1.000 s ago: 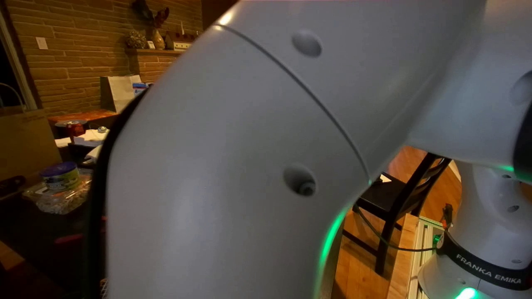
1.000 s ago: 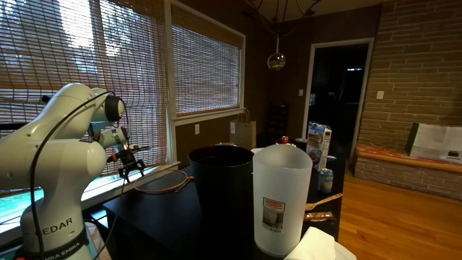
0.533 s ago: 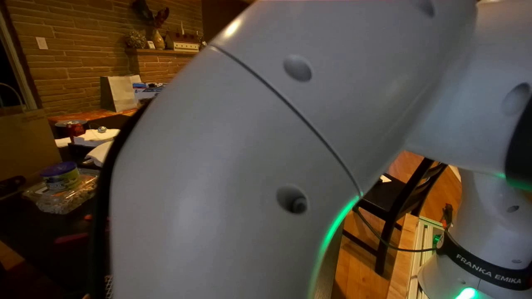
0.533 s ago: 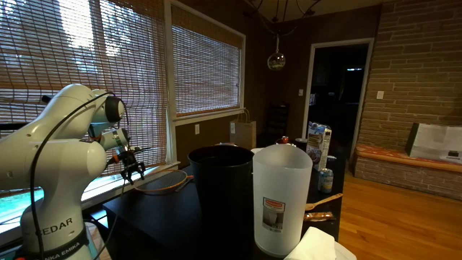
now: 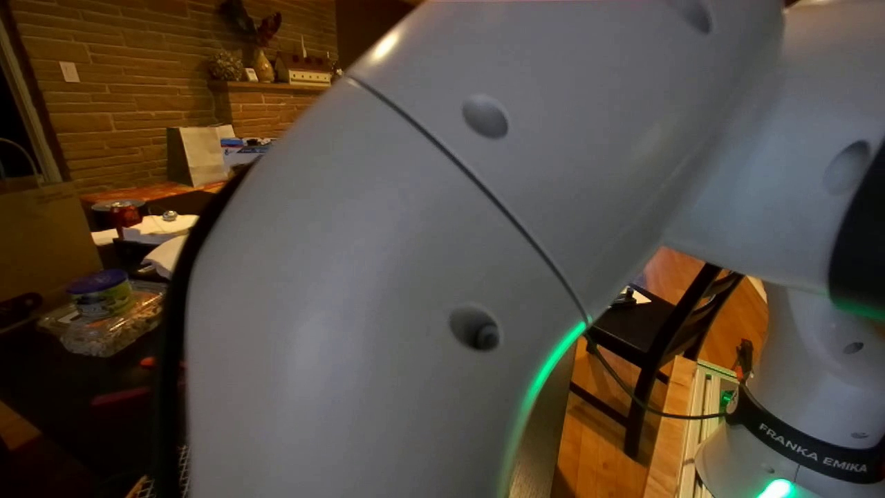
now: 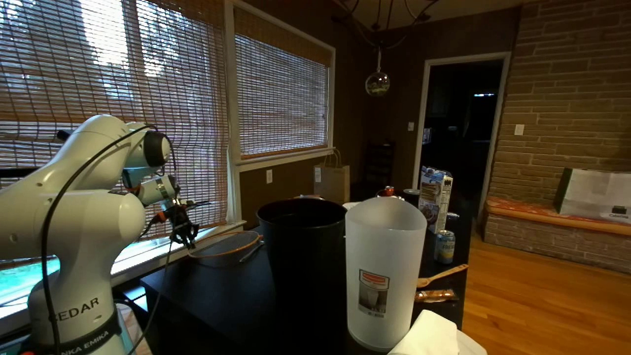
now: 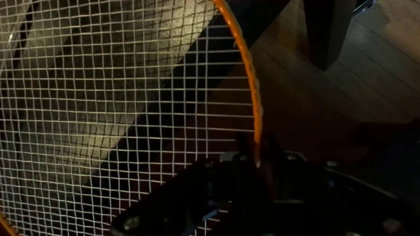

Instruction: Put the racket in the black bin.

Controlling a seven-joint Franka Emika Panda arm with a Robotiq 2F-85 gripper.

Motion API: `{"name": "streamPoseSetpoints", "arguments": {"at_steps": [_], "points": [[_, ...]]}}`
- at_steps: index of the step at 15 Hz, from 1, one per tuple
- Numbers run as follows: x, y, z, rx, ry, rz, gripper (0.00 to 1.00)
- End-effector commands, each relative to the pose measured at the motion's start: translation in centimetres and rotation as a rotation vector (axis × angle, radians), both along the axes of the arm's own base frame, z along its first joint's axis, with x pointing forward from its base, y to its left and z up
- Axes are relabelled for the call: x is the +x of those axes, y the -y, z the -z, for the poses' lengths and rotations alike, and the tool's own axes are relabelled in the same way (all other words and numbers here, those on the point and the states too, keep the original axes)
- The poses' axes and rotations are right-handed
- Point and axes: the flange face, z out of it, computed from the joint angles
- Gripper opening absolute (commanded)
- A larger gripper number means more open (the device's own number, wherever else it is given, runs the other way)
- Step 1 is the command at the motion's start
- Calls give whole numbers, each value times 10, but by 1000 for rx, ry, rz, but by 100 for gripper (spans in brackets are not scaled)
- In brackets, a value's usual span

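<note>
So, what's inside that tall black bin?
In an exterior view, the black bin shows only its dark upper inside. Its bottom is hidden behind the near side, so anything lying there can't be seen. The racket is outside it, its edge between the fingers.

Black bin (image 6: 306, 256) is open above, white bin (image 6: 384, 249) beside.

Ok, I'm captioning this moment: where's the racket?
In the wrist view, the racket spreads across the left side, its rim held in the gripper; in an exterior view, it is just left of the black bin.
</note>
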Motion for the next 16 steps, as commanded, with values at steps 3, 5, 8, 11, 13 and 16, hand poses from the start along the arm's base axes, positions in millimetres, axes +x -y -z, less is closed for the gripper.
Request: {"name": "streamPoseSetpoints", "arguments": {"at_steps": [3, 5, 8, 11, 13, 16], "points": [[6, 5, -6, -14, 17, -12, 9], [9, 7, -8, -11, 26, -1, 30], [12, 8, -11, -5, 37, 17, 54], [13, 9, -11, -3, 52, 10, 75], [11, 3, -11, -7, 66, -27, 89], [3, -2, -12, -21, 103, -97, 100]]}}
